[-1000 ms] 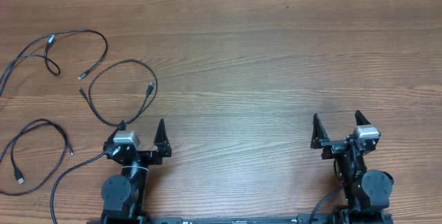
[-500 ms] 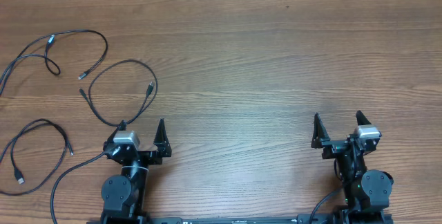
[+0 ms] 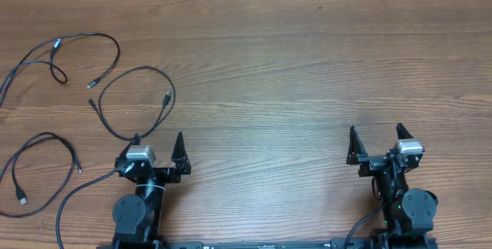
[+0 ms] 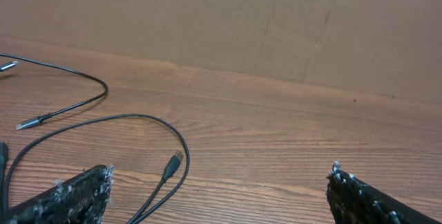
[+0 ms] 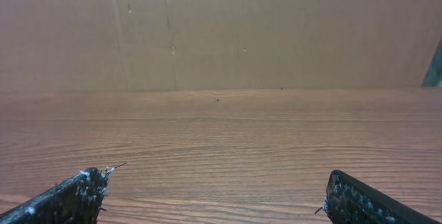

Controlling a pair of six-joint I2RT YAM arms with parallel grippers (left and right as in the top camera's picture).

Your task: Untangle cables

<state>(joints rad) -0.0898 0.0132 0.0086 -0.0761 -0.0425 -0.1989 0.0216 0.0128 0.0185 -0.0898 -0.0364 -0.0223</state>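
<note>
Three thin black cables lie apart on the left of the wooden table. One (image 3: 77, 38) loops at the far left back. One (image 3: 131, 72) curves in an arc just ahead of my left gripper and shows in the left wrist view (image 4: 131, 118). One (image 3: 42, 137) loops at the left front edge. My left gripper (image 3: 157, 139) is open and empty, its left finger close to the arc cable's near bend. My right gripper (image 3: 375, 133) is open and empty, over bare wood at the front right.
A brown cardboard wall (image 5: 221, 30) runs along the table's far edge. A thicker black arm wire (image 3: 77, 191) curves out from the camera on the left gripper.
</note>
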